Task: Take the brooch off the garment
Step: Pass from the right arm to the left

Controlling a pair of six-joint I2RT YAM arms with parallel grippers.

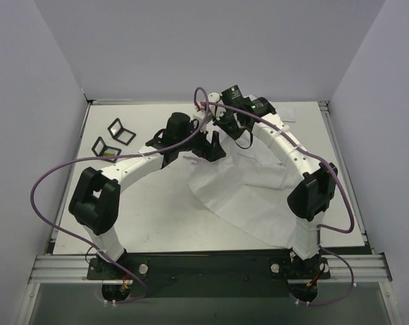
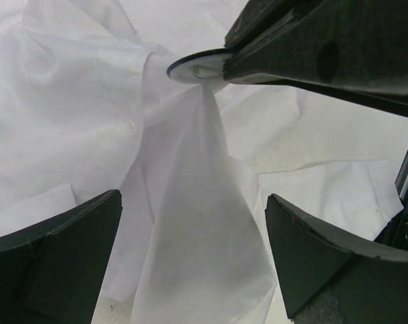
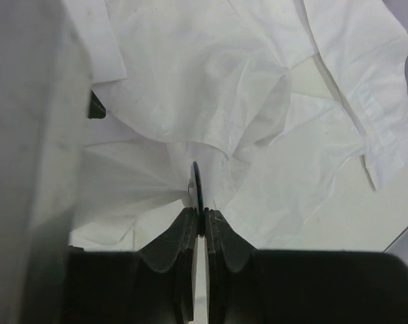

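The garment is a large white shirt spread over the table's right half. My right gripper is shut on the rim of the brooch, a thin round disc seen edge-on. The brooch hangs above the table, and the garment is drawn up to it in a taut cone. My left gripper is open, one dark finger on either side of that cone, not touching it. In the top view the left gripper and right gripper meet above the garment's far edge.
Two small black-framed square pieces lie at the back left of the white table. Grey walls close in the back and sides. Purple cables loop off both arms.
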